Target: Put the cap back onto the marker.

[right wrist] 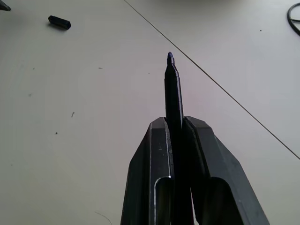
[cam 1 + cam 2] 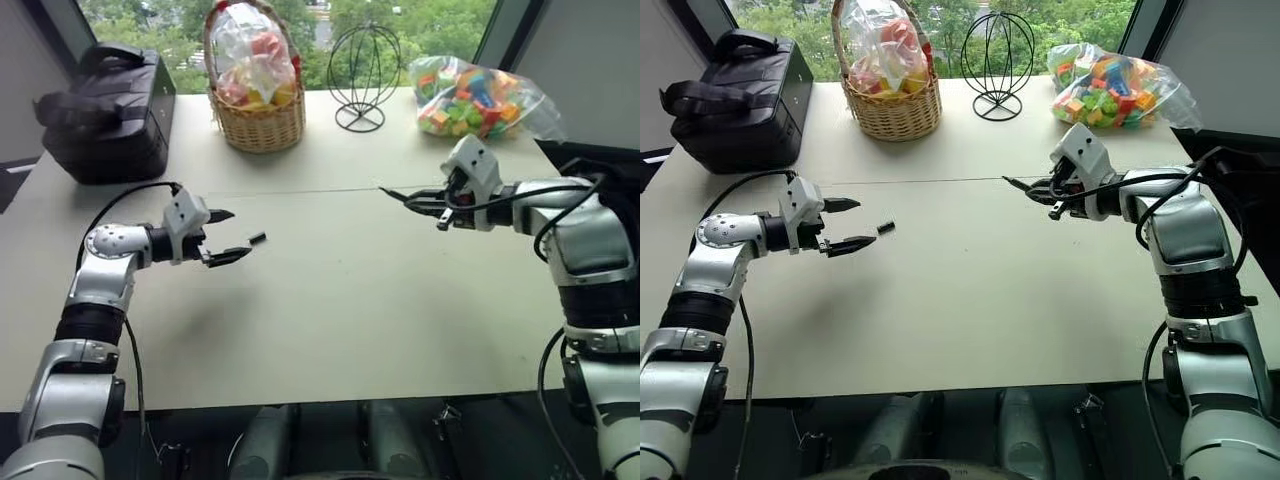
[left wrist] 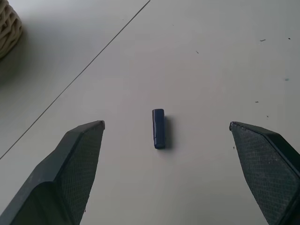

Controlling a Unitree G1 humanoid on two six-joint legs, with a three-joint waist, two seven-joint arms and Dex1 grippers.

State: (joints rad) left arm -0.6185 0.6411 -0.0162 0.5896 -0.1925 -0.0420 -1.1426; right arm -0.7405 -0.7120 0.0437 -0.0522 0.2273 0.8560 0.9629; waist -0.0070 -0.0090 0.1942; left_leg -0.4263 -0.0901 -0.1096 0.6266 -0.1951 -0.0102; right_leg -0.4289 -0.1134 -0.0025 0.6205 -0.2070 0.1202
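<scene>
The cap [image 2: 257, 238] is a small dark cylinder lying flat on the pale table [image 2: 330, 320], just in front of my left gripper [image 2: 228, 235]. That gripper is open, and in the left wrist view the cap [image 3: 158, 128] lies between and a little beyond its two fingertips. My right gripper [image 2: 432, 203] hovers above the table's right half, shut on the marker [image 2: 398, 194]. The slim black marker [image 1: 173, 91] sticks out past the fingers with its uncapped tip pointing toward the left arm. The cap [image 1: 59, 22] lies far from that tip.
At the back stand a black bag [image 2: 105, 115] on the left, a wicker basket [image 2: 258, 85] with wrapped items, a wire globe ornament [image 2: 362, 70], and a plastic bag of coloured blocks [image 2: 470, 95] on the right. A seam [image 2: 300, 190] runs across the table.
</scene>
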